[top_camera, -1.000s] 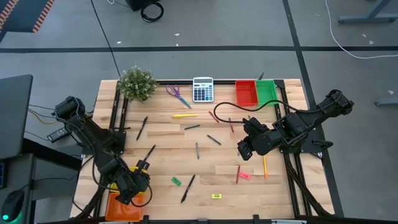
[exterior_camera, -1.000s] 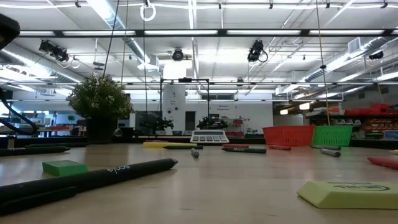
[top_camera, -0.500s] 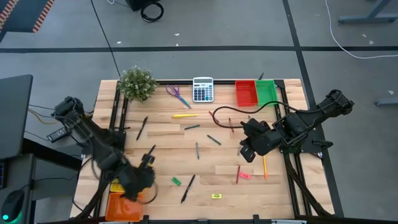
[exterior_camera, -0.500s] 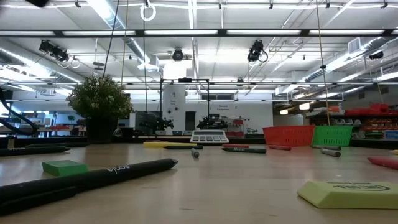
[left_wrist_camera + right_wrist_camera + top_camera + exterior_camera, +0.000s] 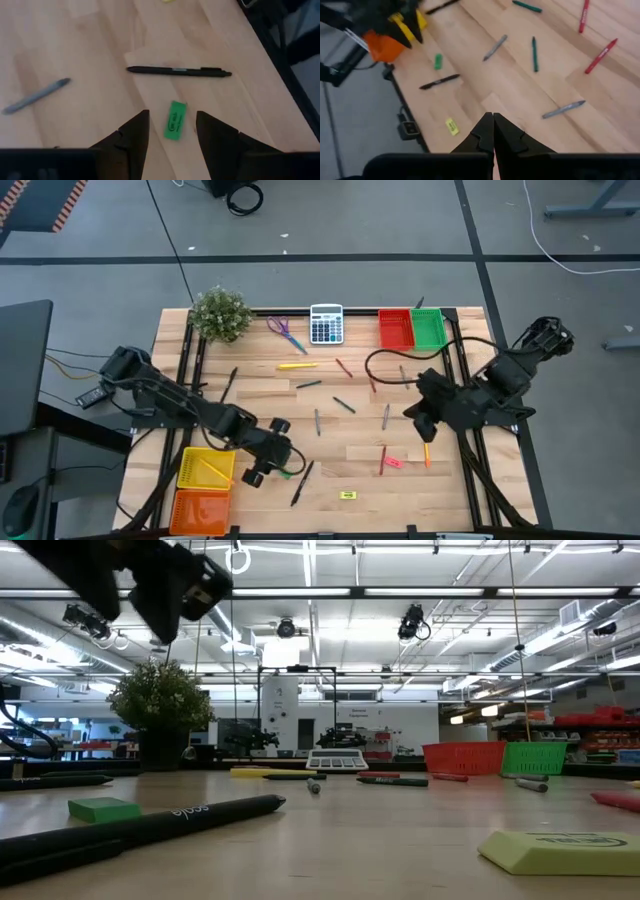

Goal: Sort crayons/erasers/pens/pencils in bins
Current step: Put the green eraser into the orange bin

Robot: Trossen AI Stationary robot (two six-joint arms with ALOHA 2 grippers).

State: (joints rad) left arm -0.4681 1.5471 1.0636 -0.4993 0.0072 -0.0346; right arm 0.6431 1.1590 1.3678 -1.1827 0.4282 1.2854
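My left gripper (image 5: 272, 463) (image 5: 172, 114) is open and hovers well above the table (image 5: 170, 585). The green eraser (image 5: 175, 126) (image 5: 284, 471) lies flat on the wood under it, in line with the gap between its fingers. A black pen (image 5: 177, 71) lies just beyond. My right gripper (image 5: 422, 427) (image 5: 493, 122) is shut and empty above the table's right part, near an orange pencil (image 5: 425, 448). The yellow bin (image 5: 205, 468) holds a pencil; the orange bin (image 5: 200, 505) sits next to it. The red bin (image 5: 395, 330) and green bin (image 5: 428, 328) stand at the far edge.
Loose on the table are a yellow eraser (image 5: 347, 495), a pink eraser (image 5: 393, 462), red crayons (image 5: 601, 49), grey crayons (image 5: 563, 109), a green pen (image 5: 534, 47) and a yellow pen (image 5: 297, 365). A plant (image 5: 220, 313), scissors (image 5: 285, 332) and calculator (image 5: 326, 325) line the far edge.
My left gripper has swung from above the yellow and orange bins toward the table's right, to above the green eraser, leaving the yellow bin uncovered. My right gripper has drawn back toward the table's right edge, and a grey crayon now shows where it hovered.
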